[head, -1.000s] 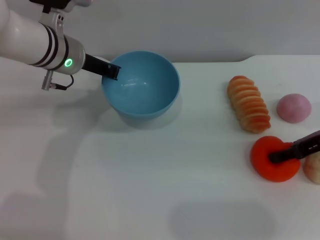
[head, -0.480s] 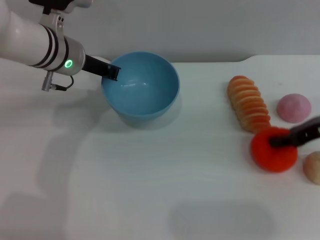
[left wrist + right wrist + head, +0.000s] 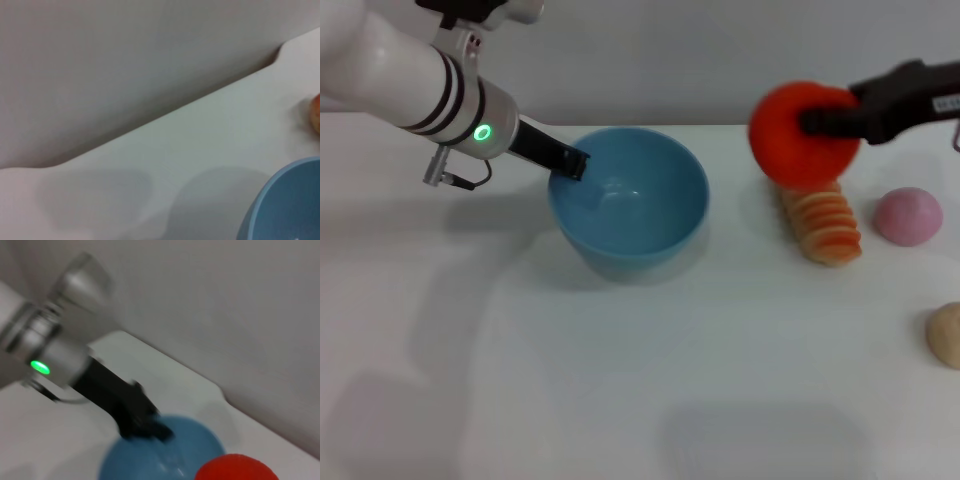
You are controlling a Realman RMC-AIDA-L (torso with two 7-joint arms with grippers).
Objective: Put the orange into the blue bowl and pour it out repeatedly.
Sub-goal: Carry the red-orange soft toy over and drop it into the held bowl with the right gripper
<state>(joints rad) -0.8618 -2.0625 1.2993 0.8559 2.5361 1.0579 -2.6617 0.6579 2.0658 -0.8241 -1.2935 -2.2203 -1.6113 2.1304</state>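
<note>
The orange (image 3: 804,134), bright red-orange and round, hangs in the air above the table at the right, held by my right gripper (image 3: 820,122), which is shut on it. It is to the right of the blue bowl (image 3: 630,205) and higher than its rim. My left gripper (image 3: 570,164) is shut on the bowl's left rim. The right wrist view shows the orange (image 3: 237,467) at its lower edge, with the blue bowl (image 3: 160,455) and the left gripper (image 3: 150,427) beyond. A slice of the blue bowl (image 3: 287,205) shows in the left wrist view.
A ridged pale-orange loaf (image 3: 820,222) lies under the lifted orange. A pink ball (image 3: 909,215) sits to its right and a tan ball (image 3: 945,335) lies at the right edge. The white table (image 3: 620,380) ends at a grey wall behind.
My right gripper has lifted the orange off the table and carried it up and left, toward the bowl. The bowl and left gripper have shifted slightly right and nearer.
</note>
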